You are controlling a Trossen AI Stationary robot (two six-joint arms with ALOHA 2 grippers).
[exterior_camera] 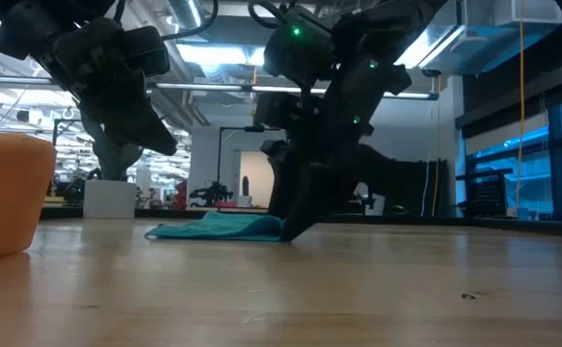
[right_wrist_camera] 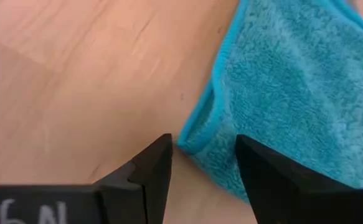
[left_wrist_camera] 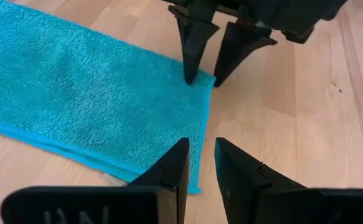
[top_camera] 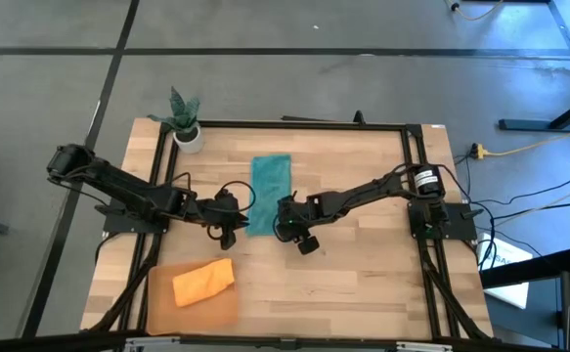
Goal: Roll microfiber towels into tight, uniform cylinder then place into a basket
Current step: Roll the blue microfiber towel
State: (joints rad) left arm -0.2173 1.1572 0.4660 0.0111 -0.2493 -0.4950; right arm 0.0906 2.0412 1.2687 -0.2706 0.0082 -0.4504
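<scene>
The teal towel lies flat on the wood as a folded strip running near to far, mid-table. The orange towel lies rolled in the tan basket at the near left. My right gripper is open, low at the strip's near right corner, which lies between its fingers. My left gripper is open and hangs clear above the strip's near left corner; the low view shows it raised. My right gripper has one fingertip down on the top of the teal towel beside its near right corner. The other fingertip comes down on bare wood just past the edge. The fingers slant down from the table's right. The towel lies flat.
A small white pot with a plant stands at the far left corner. A black frame runs along the table's edges. Bare wood lies to the right of the teal strip and near the front edge.
</scene>
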